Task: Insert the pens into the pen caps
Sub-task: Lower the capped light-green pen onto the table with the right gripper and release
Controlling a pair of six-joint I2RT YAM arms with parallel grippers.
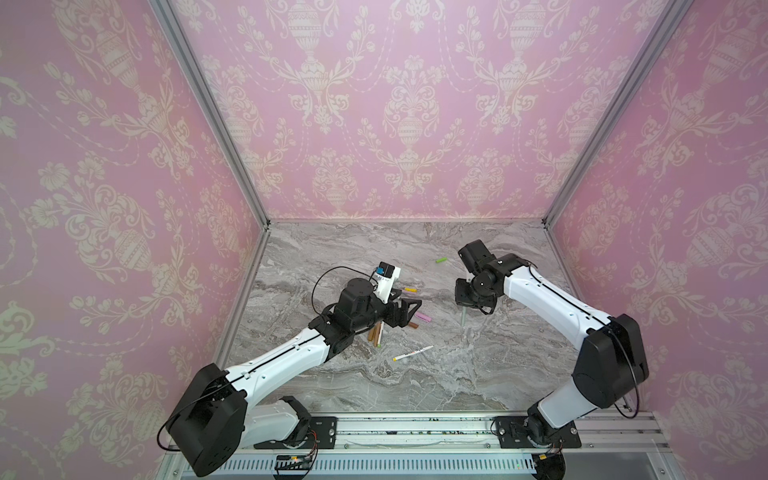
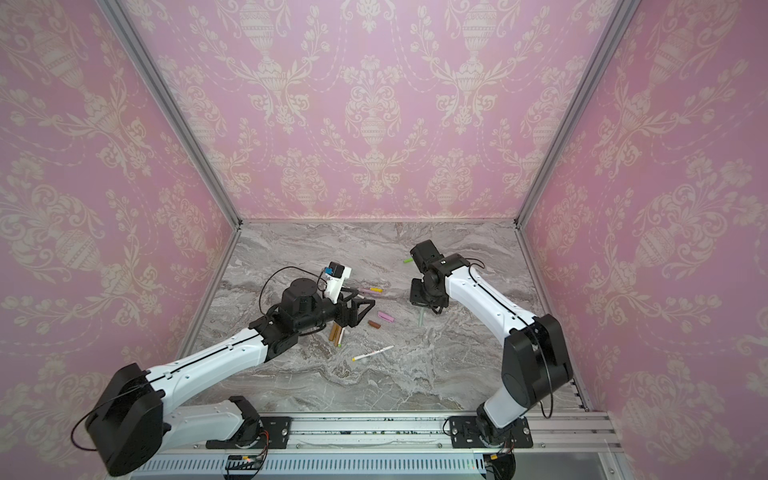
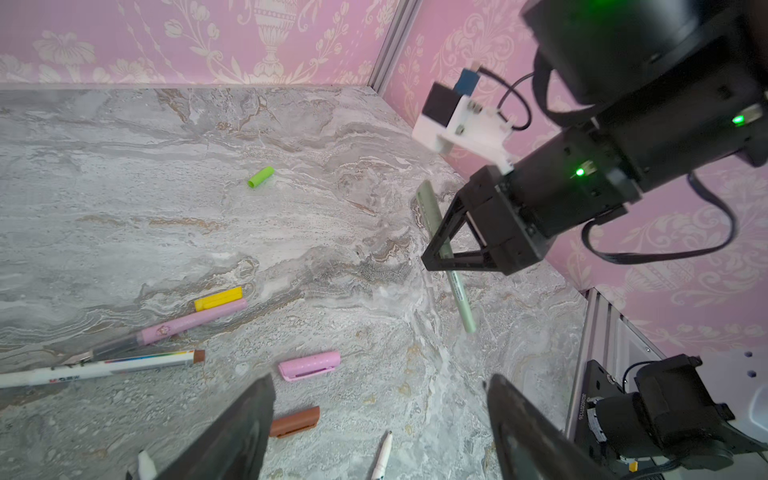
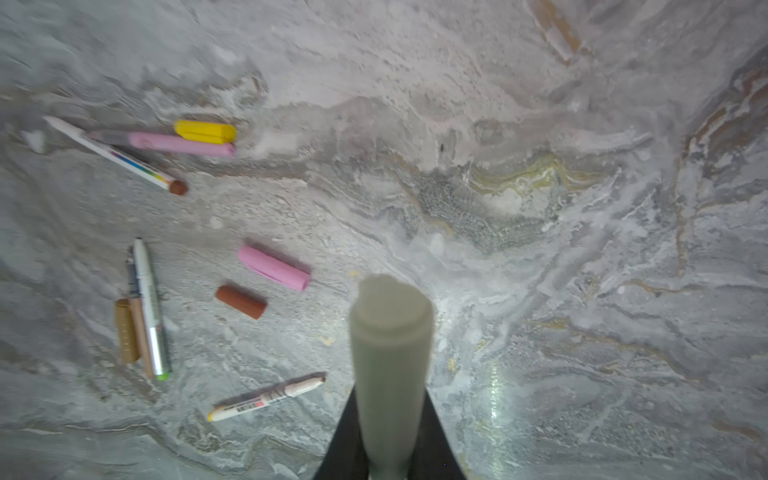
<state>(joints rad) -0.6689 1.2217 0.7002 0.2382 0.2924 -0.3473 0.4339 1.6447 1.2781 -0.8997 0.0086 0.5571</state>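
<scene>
Left pincer (image 3: 379, 378): jaws wide apart, nothing held. Pink cap (image 3: 309, 365) lies on the desk (image 3: 124, 187) just ahead of its tips, brown cap (image 3: 295, 422) right beside one finger (image 3: 232, 432); neither is touched. Right pincer (image 3: 436, 255) is clamped on the sage pen (image 3: 463, 303), which is steeply tilted and sticks out both sides of the jaws; cannot tell if its lower end touches the desk. Bright green cap (image 3: 261, 177) lies well apart from both pincers. Yellow cap (image 3: 218, 298) lies against the pink pen (image 3: 195, 322), near the left pincer.

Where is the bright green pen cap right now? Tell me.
In a top view the bright green pen cap lies alone on the marble table, toward the back and right of centre, just left of the right arm.
</scene>
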